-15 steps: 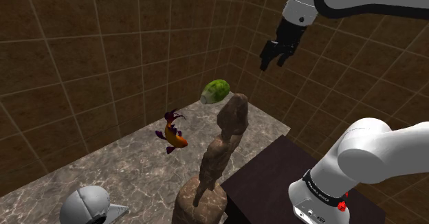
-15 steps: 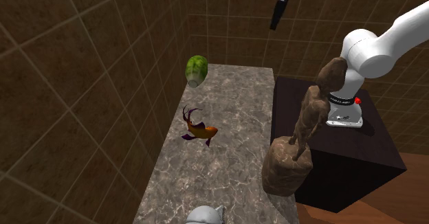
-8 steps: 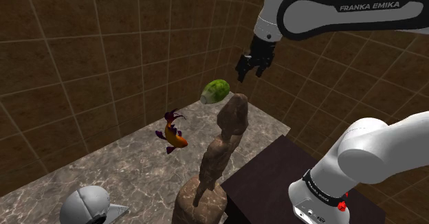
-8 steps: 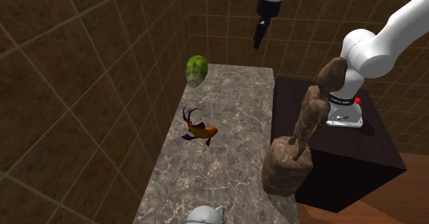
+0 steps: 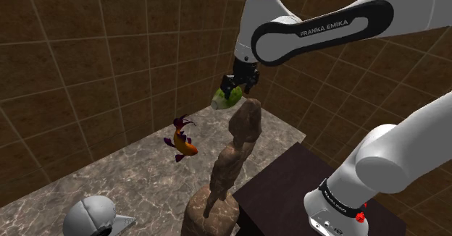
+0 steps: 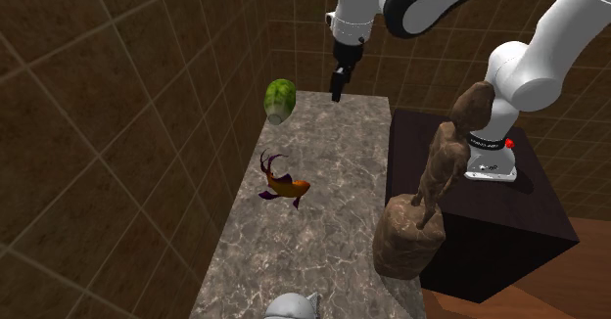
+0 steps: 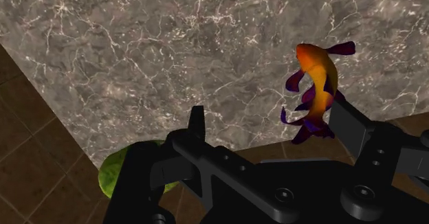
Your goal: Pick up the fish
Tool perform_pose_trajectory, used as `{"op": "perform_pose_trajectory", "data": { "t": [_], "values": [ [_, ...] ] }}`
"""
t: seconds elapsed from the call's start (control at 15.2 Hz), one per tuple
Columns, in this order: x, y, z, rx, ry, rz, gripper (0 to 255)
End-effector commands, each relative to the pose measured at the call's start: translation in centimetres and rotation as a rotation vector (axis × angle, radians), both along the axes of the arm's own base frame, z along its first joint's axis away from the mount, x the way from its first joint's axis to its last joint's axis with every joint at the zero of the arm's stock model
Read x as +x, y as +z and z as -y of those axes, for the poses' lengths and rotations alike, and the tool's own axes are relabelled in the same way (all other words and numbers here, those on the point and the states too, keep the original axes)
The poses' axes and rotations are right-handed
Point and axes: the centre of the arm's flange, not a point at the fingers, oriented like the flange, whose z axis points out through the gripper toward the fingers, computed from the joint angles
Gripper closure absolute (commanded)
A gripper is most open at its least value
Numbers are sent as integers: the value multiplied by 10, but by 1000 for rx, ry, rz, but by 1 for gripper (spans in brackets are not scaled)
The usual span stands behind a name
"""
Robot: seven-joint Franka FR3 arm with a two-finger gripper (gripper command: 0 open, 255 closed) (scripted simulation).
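Over the far end of the counter [image 5: 130, 177], shoulder view: black gripper [image 5: 236, 88] hangs just in front of a knobbly green vegetable [image 5: 224, 100]; whether they touch, cannot tell. Counter grey, veined like marble. Fish [image 5: 182, 142] sits mid-counter near the brown tiled wall, orange body, purple spiky fins, well apart from the gripper; long axis tilted, fins toward the view's upper left. Tall, rough brown figure [image 5: 233, 158] on a lumpy base stands nearer the camera. Second exterior view: gripper [image 6: 336, 90] points down above the counter [image 6: 333, 234], beside the vegetable [image 6: 280, 100]; fish [image 6: 284, 183] slants from spiky upper left to orange lower right. Wrist view: fingers [image 7: 198, 125] stand apart, nothing between them; fish [image 7: 317, 85] lies lengthwise beyond the right finger, rounded orange end away from the gripper [image 7: 271, 130].
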Motion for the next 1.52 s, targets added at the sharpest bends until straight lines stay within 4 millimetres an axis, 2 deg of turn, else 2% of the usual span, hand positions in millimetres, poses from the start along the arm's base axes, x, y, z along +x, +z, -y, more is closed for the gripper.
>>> {"op": "perform_pose_trajectory", "data": {
  "t": [0.0,1.45],
  "values": [
    [13,-21,-14,-1,-6,-5,0],
    [170,-245,-134,-30,-68,-69,0]
  ]
}}
